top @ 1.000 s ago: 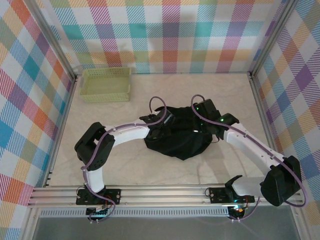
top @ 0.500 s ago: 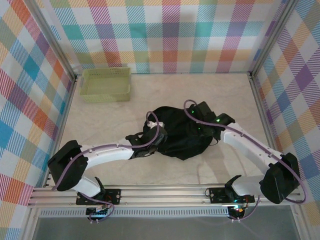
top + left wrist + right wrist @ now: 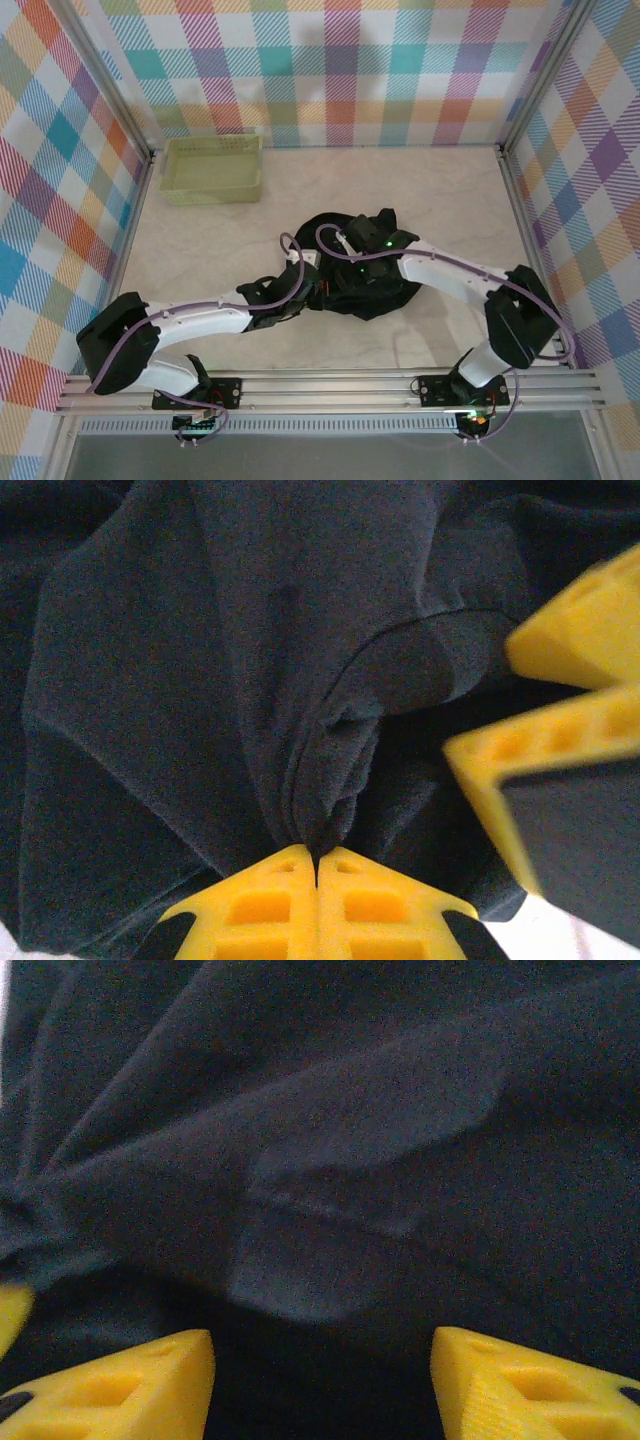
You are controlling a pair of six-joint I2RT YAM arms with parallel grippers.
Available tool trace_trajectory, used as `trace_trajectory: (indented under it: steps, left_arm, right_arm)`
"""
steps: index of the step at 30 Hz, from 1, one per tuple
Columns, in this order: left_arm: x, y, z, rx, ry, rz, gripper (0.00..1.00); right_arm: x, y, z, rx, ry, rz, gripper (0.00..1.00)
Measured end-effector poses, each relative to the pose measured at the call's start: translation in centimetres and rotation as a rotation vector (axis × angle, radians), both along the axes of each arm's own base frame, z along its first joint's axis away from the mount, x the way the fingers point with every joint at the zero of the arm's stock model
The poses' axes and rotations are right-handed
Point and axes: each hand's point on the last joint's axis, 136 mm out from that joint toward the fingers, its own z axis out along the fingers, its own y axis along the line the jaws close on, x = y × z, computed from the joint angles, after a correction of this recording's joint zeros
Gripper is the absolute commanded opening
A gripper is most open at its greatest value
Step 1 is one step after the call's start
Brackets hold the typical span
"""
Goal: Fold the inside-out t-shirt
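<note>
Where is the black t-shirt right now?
From above, the black t-shirt lies bunched near the middle of the table, pinched by the left gripper, with the open right gripper over it. The pale green basket sits far left.

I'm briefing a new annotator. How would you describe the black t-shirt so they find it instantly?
On the beige table fenced by plaid walls, look at the middle. The t-shirt is the crumpled black heap there, pinched by the left gripper; unlike the rigid pale green basket in the far left corner, it is soft and dark.

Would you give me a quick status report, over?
Left end effector shut on t-shirt. Right end effector open over it. Basket apart, far-left corner.
</note>
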Motion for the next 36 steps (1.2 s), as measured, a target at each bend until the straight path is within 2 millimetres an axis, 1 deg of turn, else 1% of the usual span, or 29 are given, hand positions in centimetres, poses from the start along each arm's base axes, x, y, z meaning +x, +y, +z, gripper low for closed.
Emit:
trace_trajectory:
  steps: [2,3,5,6,7,8,11,14,16,19,22,25,26,27,29,31,32,33,34,36]
  left_arm:
    - [-0.2,0.3,0.0,-0.007,-0.003,-0.002,0.00]
    - [-0.3,0.4,0.1,-0.013,-0.010,-0.003,0.00]
    - [-0.4,0.6,0.5,-0.023,-0.023,-0.008,0.00]
    - [-0.5,0.7,0.8,-0.026,-0.032,-0.013,0.00]
    - [-0.5,0.8,1.1,-0.029,-0.041,-0.015,0.00]
    - [-0.5,0.9,1.4,-0.034,-0.049,-0.016,0.00]
    - [-0.4,1.0,2.7,-0.046,-0.088,-0.025,0.00]
    - [0.0,1.6,4.2,-0.063,-0.129,-0.025,0.00]
    - [0.5,2.3,5.3,-0.080,-0.158,-0.014,0.00]
    - [1.9,3.9,7.5,-0.123,-0.205,0.023,0.00]
    - [2.4,4.9,9.8,-0.160,-0.262,0.025,0.00]
    - [2.4,5.4,12.6,-0.197,-0.327,0.004,0.00]
    - [2.4,5.4,13.3,-0.206,-0.341,-0.002,0.00]
    - [2.3,5.5,14.1,-0.216,-0.358,-0.010,0.00]
    - [2.2,5.4,15.0,-0.225,-0.377,-0.029,0.02]
    - [2.5,5.1,14.9,-0.209,-0.375,-0.046,0.04]
    - [2.7,4.8,14.5,-0.196,-0.361,-0.054,0.04]
    - [3.1,4.2,13.5,-0.170,-0.334,-0.066,0.04]
    - [3.3,3.9,13.1,-0.157,-0.321,-0.072,0.03]
    - [3.9,3.2,10.5,-0.107,-0.260,-0.086,0.03]
  right_arm:
    - [0.7,0.0,-0.7,-0.029,-0.012,-0.012,0.47]
    - [1.2,-0.1,-1.0,-0.046,-0.023,-0.021,0.39]
    - [2.1,-0.2,-1.4,-0.074,-0.045,-0.033,0.14]
    - [2.5,-0.3,-1.5,-0.087,-0.057,-0.047,0.07]
    - [2.9,-0.4,-1.4,-0.095,-0.068,-0.056,0.02]
    - [3.1,-0.5,-1.3,-0.098,-0.076,-0.065,0.00]
    - [3.9,-0.4,0.1,-0.079,-0.111,-0.088,0.00]
    - [4.0,-0.6,2.8,-0.034,-0.147,-0.096,0.00]
    - [3.7,-0.8,5.6,0.027,-0.177,-0.099,0.00]
    - [3.1,-0.8,10.7,0.142,-0.232,-0.098,0.00]
    - [1.8,-0.6,14.7,0.250,-0.265,-0.074,0.00]
    - [0.3,-1.0,17.3,0.323,-0.272,-0.057,0.00]
    - [-0.1,-1.1,18.0,0.343,-0.274,-0.051,0.00]
    - [-0.5,-1.2,18.5,0.356,-0.274,-0.046,0.00]
    - [-0.9,-1.3,19.4,0.382,-0.277,-0.039,0.00]
    - [-1.0,-1.6,19.7,0.397,-0.270,-0.042,0.00]
    - [-0.8,-1.7,19.5,0.397,-0.262,-0.049,0.00]
    - [-0.4,-1.9,19.1,0.392,-0.248,-0.063,0.00]
    - [0.1,-2.1,18.7,0.387,-0.238,-0.074,0.00]
    - [1.6,-2.2,17.1,0.369,-0.199,-0.103,0.00]
